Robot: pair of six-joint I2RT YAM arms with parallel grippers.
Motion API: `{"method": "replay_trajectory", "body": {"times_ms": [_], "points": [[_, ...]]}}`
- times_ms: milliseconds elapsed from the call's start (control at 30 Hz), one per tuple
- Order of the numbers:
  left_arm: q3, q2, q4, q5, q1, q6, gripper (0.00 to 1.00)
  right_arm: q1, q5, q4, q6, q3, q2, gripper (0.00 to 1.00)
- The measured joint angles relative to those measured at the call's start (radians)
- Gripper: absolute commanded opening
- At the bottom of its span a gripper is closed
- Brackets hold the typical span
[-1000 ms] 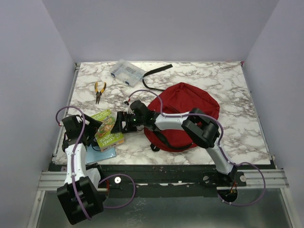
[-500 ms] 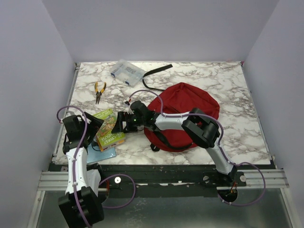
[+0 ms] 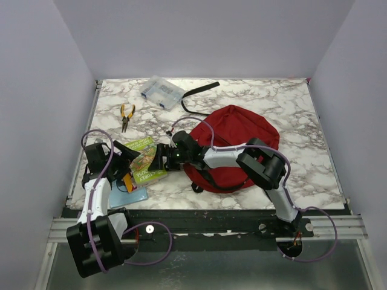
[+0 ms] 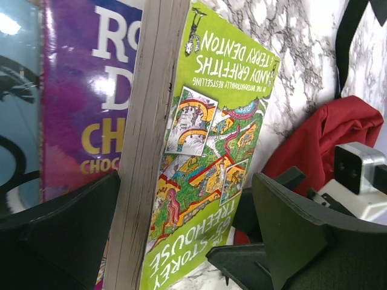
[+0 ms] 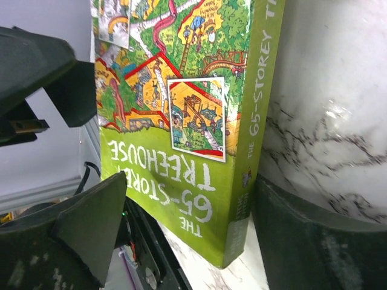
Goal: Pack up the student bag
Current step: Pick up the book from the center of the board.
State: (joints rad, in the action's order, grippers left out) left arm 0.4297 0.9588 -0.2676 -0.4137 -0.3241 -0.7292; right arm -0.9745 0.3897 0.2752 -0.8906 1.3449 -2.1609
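Note:
The student bag [image 3: 236, 142], a dark red backpack, lies right of centre; its red fabric also shows in the left wrist view [image 4: 320, 139]. A green paperback book [image 3: 147, 162] lies nearly flat between both grippers. My left gripper [image 3: 124, 170] is open at its page side, and in its own view [image 4: 184, 241] the jaws straddle the book [image 4: 205, 151]. My right gripper [image 3: 159, 159] is open at the spine side. In its own view [image 5: 190, 235] the book's corner [image 5: 199, 181] sits between the jaws, with the spine against the right finger [image 5: 320, 241].
A purple book [image 4: 78, 109] and a blue book [image 3: 134, 194] lie flat under the left gripper. Orange-handled pliers [image 3: 126, 115] lie at the far left. A clear plastic box [image 3: 161, 92] and a black strap [image 3: 196, 93] are at the back.
My left gripper moved right to the green book's edge. The book stayed nearly flat and shifted slightly right. The right gripper drew back a little toward the bag.

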Motion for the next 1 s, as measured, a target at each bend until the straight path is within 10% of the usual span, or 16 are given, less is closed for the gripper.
{"method": "replay_trajectory", "body": {"times_ms": [633,1000], "points": [[0.002,0.016,0.034,-0.029,0.016,0.012,0.95,0.038,0.090,0.201,-0.156,-0.129,0.064,0.01],[0.053,-0.323,-0.071,-0.003,0.121,0.066,0.92,0.091,0.077,0.223,-0.220,-0.279,0.298,0.01]]}}
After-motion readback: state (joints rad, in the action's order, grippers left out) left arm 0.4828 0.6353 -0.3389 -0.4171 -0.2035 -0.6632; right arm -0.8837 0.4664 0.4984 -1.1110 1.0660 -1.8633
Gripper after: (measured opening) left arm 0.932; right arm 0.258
